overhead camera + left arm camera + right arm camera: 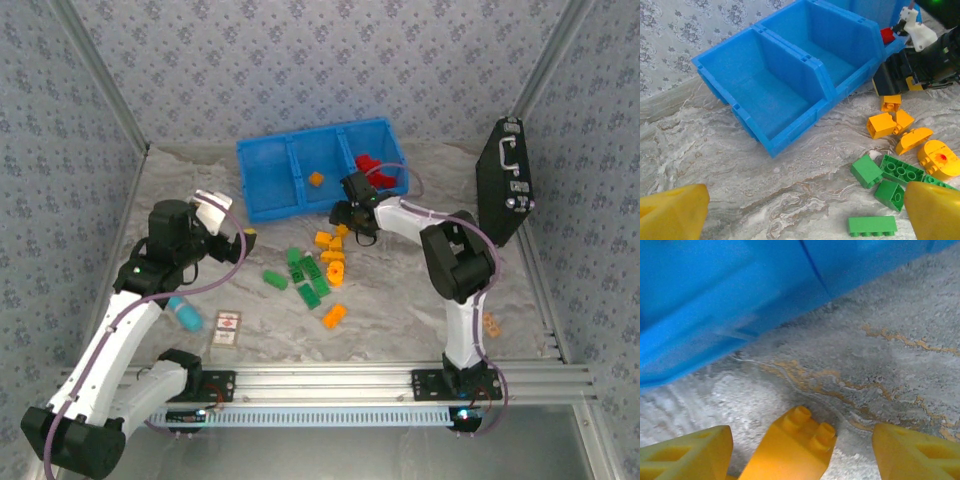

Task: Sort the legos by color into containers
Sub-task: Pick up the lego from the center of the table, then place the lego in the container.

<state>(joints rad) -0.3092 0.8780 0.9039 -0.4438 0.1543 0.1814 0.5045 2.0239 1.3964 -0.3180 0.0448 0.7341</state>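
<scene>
The blue bin [270, 185] stands at the back. Its left compartment [765, 97] is empty, the middle one holds an orange brick [316, 179], and the right one holds red bricks [375, 170]. Green bricks [305, 275] and orange bricks [330, 250] lie scattered in front of it. My right gripper [352, 228] is low at the bin's front wall [715, 305]. It stands open around an orange brick [790, 455] that lies on the table, with a gap to the right finger [915, 455]. My left gripper [805, 215] hovers open and empty left of the green bricks [872, 226].
A light-blue cylinder [183, 313] and a printed card [228, 328] lie near the left arm. A black case [505, 180] leans on the right wall. One orange brick [491, 324] sits alone at the right, another [335, 316] in front of the pile.
</scene>
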